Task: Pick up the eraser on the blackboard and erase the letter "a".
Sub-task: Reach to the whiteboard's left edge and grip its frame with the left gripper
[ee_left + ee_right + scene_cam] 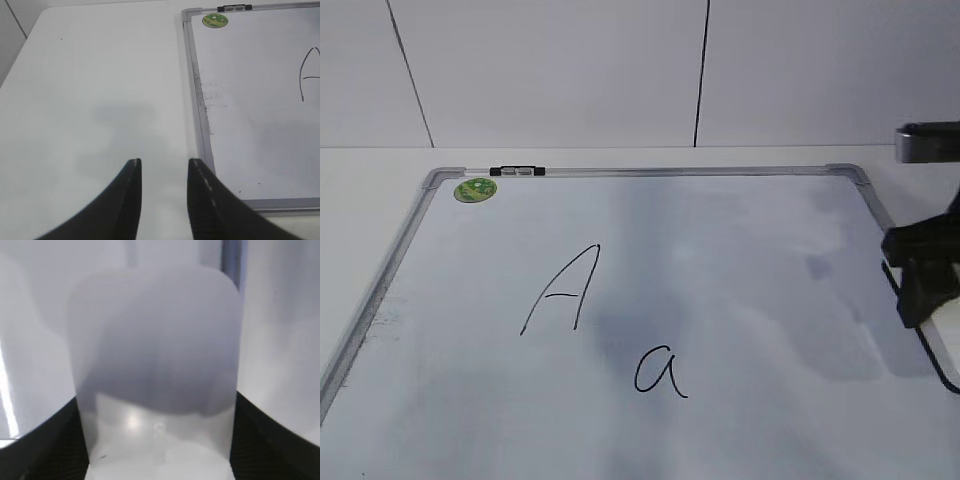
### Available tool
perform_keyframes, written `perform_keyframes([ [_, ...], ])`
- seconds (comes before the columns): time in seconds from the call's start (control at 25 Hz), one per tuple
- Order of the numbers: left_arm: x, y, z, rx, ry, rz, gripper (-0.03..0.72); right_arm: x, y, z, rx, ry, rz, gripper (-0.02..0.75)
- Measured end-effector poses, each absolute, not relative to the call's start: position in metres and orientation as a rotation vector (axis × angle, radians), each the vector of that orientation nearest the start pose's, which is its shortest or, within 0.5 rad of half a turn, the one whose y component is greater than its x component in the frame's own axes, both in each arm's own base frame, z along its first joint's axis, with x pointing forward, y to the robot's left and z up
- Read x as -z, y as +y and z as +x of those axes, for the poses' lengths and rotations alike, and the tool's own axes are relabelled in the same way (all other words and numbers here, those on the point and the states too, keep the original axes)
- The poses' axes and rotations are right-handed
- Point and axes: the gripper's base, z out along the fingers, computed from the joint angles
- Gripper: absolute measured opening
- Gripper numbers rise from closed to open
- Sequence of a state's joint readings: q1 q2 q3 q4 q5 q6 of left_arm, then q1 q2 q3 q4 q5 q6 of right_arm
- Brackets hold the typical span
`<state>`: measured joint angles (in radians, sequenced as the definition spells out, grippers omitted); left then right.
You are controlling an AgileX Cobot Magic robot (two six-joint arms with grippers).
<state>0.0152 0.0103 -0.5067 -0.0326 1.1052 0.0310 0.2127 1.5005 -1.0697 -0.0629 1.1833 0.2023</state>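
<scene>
The blackboard (650, 172) is a white dry-erase board with a grey frame, lying flat on the table. The small letter "a" (662, 372) is written in black near the board's front middle. The white eraser (155, 365) fills the right wrist view, and my right gripper (156, 407) has its black fingers pressed against both of the eraser's sides. In the exterior view my right gripper (920, 285) is at the board's right edge and partly hides the eraser. My left gripper (164, 162) is open and empty over the bare table, left of the board's frame (197, 100).
A taller capital "A" (563, 290) stands up and to the left of the "a". A round green sticker (475, 189) and a small black-and-silver clip (517, 171) are at the board's far left corner. A white wall rises behind the table.
</scene>
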Motion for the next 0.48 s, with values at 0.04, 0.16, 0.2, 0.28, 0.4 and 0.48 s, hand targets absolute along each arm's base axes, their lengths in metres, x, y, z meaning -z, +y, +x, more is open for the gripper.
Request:
perform_keyframes([
  [0.04,-0.276,-0.003,-0.006,0.011,2.092,0.019,0.235,-0.258,0.059,0.262,0.07,3.072,-0.092,0.549],
  [0.16,-0.276,-0.003,-0.006,0.011,2.092,0.019,0.235,-0.274,0.077,0.265,0.059,3.021,-0.189,0.549],
  [0.2,-0.276,-0.003,-0.006,0.011,2.092,0.019,0.235,-0.28,0.082,0.266,0.05,3.0,-0.209,0.549],
  [0.28,-0.276,-0.003,-0.006,0.011,2.092,0.019,0.235,-0.291,0.089,0.269,0.033,2.962,-0.232,0.549],
  [0.4,-0.276,-0.003,-0.006,0.011,2.092,0.019,0.235,-0.303,0.097,0.277,0.013,2.917,-0.258,0.549],
  [0.48,-0.276,-0.003,-0.006,0.011,2.092,0.019,0.235,-0.305,0.104,0.282,0.006,2.907,-0.286,0.549],
])
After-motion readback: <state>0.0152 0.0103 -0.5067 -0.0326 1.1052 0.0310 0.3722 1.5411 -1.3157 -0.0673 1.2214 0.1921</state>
